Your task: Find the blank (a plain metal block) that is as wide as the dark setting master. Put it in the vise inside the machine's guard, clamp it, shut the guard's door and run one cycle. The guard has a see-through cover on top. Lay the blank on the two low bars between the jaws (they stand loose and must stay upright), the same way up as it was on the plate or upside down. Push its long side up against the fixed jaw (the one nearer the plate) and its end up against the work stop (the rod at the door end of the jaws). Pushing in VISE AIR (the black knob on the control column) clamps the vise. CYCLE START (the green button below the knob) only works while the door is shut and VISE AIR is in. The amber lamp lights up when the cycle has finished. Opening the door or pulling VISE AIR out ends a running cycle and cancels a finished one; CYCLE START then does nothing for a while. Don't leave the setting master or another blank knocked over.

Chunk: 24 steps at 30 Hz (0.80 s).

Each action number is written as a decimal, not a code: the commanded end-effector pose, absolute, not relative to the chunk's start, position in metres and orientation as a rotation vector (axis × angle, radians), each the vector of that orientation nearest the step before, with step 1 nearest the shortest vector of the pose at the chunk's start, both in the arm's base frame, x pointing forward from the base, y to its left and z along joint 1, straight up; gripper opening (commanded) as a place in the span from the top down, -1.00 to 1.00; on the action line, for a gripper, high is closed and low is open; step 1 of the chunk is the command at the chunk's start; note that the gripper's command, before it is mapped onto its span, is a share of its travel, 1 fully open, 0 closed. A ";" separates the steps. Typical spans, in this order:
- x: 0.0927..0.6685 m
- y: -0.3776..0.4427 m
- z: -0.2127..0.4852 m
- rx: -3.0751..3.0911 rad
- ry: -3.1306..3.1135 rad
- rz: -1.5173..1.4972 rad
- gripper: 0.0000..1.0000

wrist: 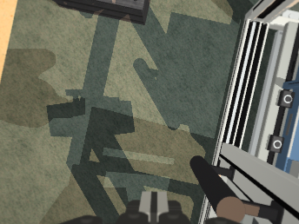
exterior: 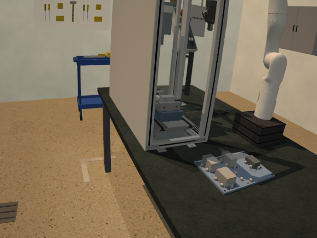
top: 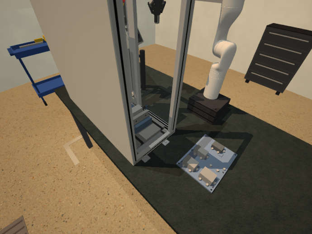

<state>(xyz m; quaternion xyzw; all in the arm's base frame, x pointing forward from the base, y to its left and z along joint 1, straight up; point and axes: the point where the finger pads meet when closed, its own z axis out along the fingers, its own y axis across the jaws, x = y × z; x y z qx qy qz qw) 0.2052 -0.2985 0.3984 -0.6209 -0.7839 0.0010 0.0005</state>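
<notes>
While blocks (top: 208, 175) (exterior: 225, 176) sit on plate (top: 214, 165) (exterior: 236, 172), closed, empty hand (top: 156, 19) (exterior: 210, 26) (wrist: 154, 208) hangs well above.

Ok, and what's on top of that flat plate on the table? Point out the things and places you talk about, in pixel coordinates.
On the plate (top: 215, 163) (exterior: 244, 170) are a dark block (top: 217, 147) (exterior: 252, 161), three lighter ones and small round pegs. The blocks cover the plate beneath them, so whatever lies there can't be seen.

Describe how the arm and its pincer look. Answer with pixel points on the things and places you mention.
The arm (top: 224, 49) (exterior: 275, 61) is smooth white, with rounded tubular segments and thin seam rings; no cables show outside. The pincer (top: 156, 22) (exterior: 210, 30) (wrist: 154, 208) is black and angular, with narrow finger ends, grey in the wrist view.
</notes>
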 end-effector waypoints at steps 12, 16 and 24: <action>0.206 -0.298 0.399 -1.652 -2.670 -0.006 0.80; 0.206 -0.298 0.399 -1.652 -2.670 -0.006 0.80; 0.206 -0.298 0.399 -1.652 -2.670 -0.006 0.80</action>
